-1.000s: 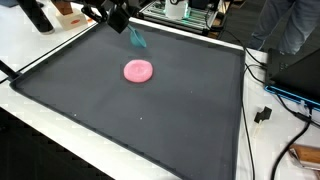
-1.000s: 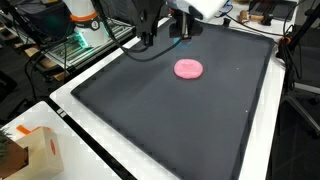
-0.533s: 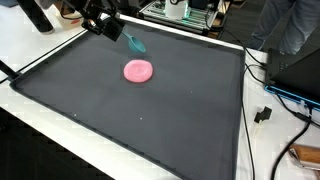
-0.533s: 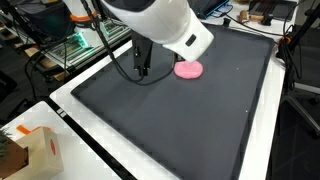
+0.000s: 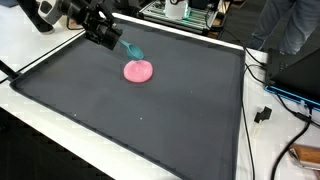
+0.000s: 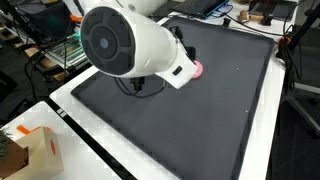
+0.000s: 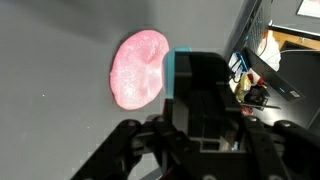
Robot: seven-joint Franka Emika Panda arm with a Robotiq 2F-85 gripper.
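A flat pink disc (image 5: 138,70) lies on the dark mat (image 5: 150,120), toward its far side. My gripper (image 5: 117,40) hangs just above and to the left of the disc, shut on a slim teal object (image 5: 132,49) that slants down toward the disc's far edge. In the wrist view the teal object (image 7: 181,72) sticks out between the black fingers, right beside the pink disc (image 7: 138,70). In an exterior view the white arm (image 6: 130,45) fills the middle and hides the left part of the disc (image 6: 198,70).
The mat has a raised dark border on a white table (image 5: 40,45). Cables and a plug (image 5: 264,113) lie along one side. A cardboard box (image 6: 35,150) sits at a table corner. Equipment racks (image 6: 60,45) and a person (image 5: 290,25) stand behind.
The gripper has carried the teal object from the mat's far edge down closer to the pink disc. The arm has swung in front of one exterior camera and covers part of the disc there.
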